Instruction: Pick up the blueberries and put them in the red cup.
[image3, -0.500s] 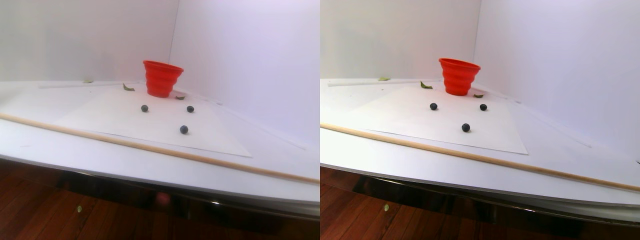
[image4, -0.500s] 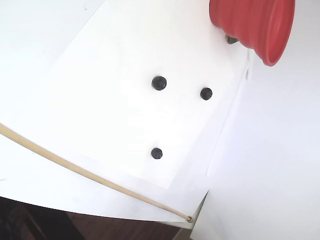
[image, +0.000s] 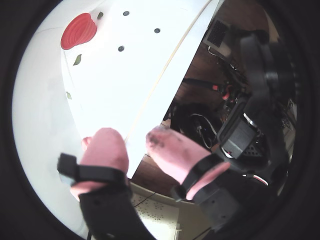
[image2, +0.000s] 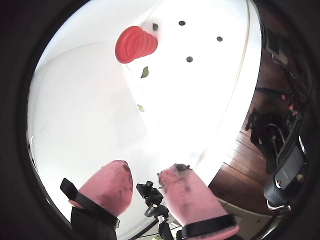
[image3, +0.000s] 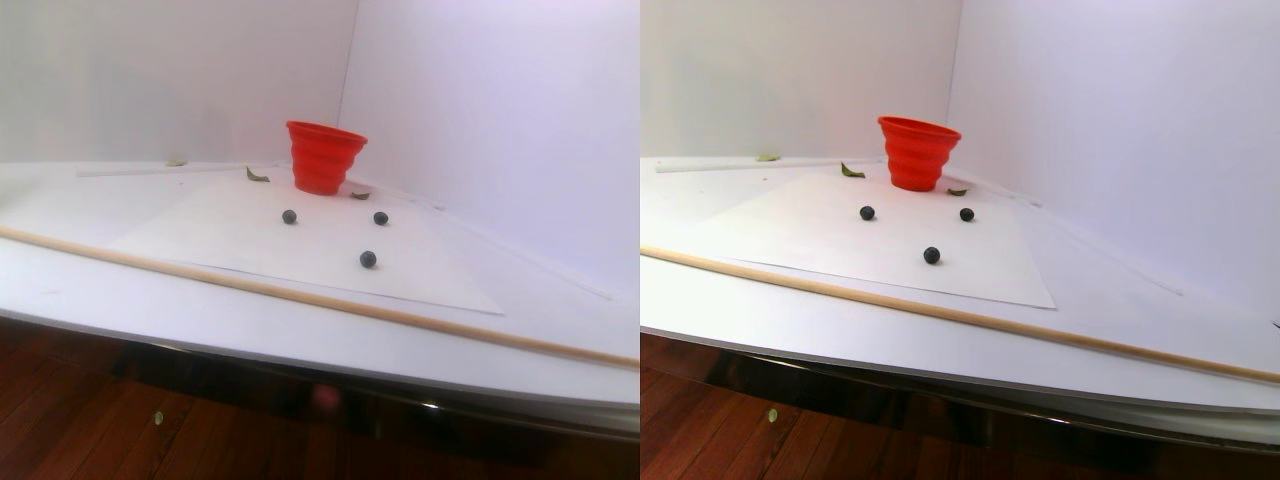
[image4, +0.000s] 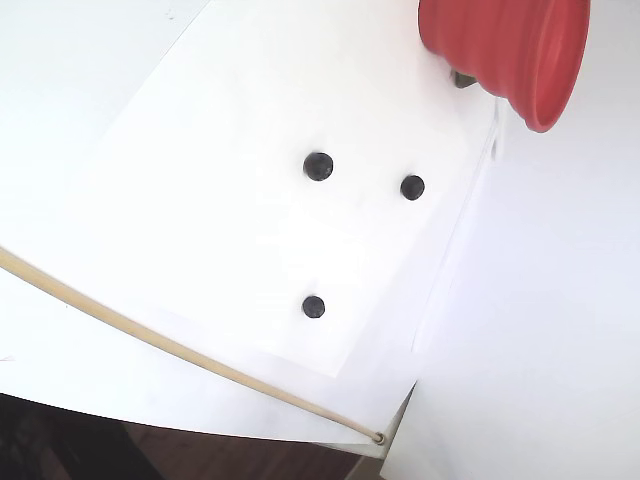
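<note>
Three blueberries lie apart on a white paper sheet (image4: 200, 200): one (image4: 318, 166) toward the red cup, one (image4: 412, 187) beside it, one (image4: 314, 307) nearer the stick. The stereo pair view shows them too (image3: 289, 216) (image3: 380, 218) (image3: 368, 259). The ribbed red cup (image4: 500, 45) (image3: 325, 158) stands upright at the sheet's far corner. In both wrist views my gripper (image: 134, 137) (image2: 145, 172) is open, its pink fingertips (image2: 112, 175) empty and far from the blueberries (image2: 189, 59) and the cup (image2: 135, 44) (image: 78, 31). The stereo pair and fixed views do not show the gripper.
A thin wooden stick (image3: 300, 295) (image4: 150, 340) lies across the table near its front edge. Small green leaves (image3: 256, 176) (image2: 144, 72) lie near the cup. White walls close the back and right. A camera tripod (image2: 152, 195) and dark equipment (image: 240, 130) stand beyond the table edge.
</note>
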